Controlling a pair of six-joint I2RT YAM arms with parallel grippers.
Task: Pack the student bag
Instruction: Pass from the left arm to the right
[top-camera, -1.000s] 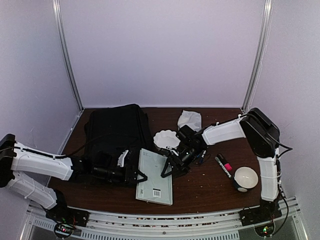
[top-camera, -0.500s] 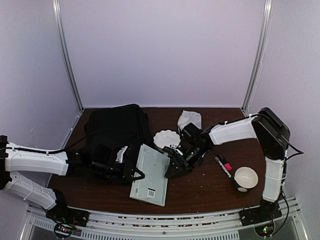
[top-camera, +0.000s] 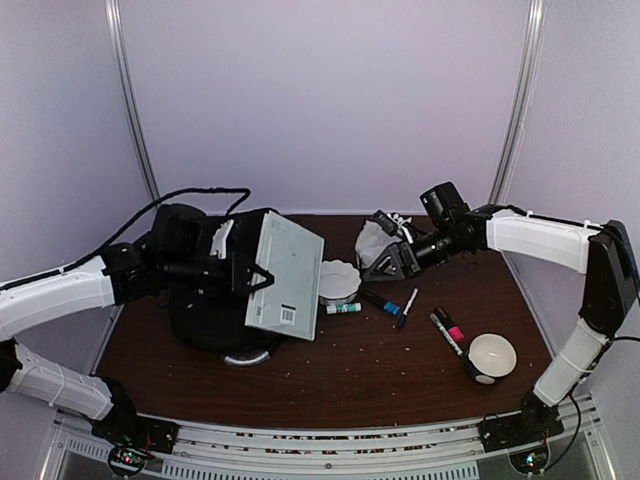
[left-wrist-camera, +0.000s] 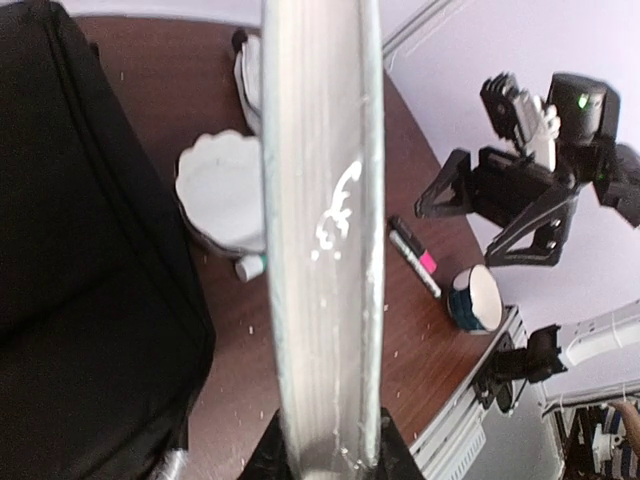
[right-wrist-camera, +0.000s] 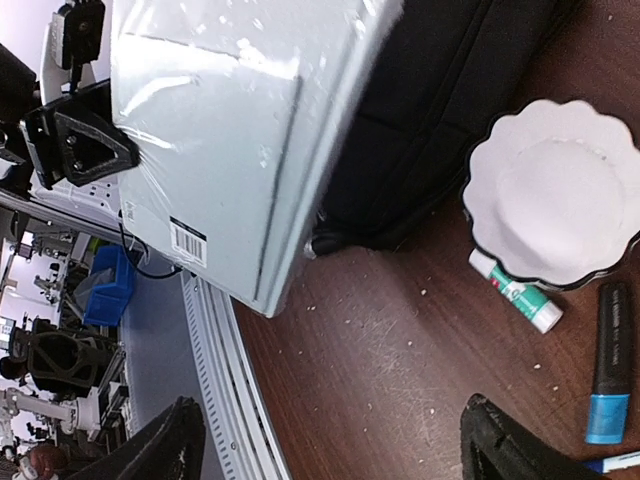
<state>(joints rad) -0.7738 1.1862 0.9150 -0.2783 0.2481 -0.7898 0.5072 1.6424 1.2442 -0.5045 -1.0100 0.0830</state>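
At the left of the bench (top-camera: 380, 375): student bag (top-camera: 200, 322), lying just under the raised book (top-camera: 288, 278), whose long side slants down toward it. Nearer arm's left fingers (top-camera: 260, 278) clamped on the book's edge. The right fingers (top-camera: 386, 264) spread wide, empty, well apart.

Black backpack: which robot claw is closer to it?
Left. The left gripper, clamped on the grey book, hangs over the student bag; the open right gripper is beyond the white dish.
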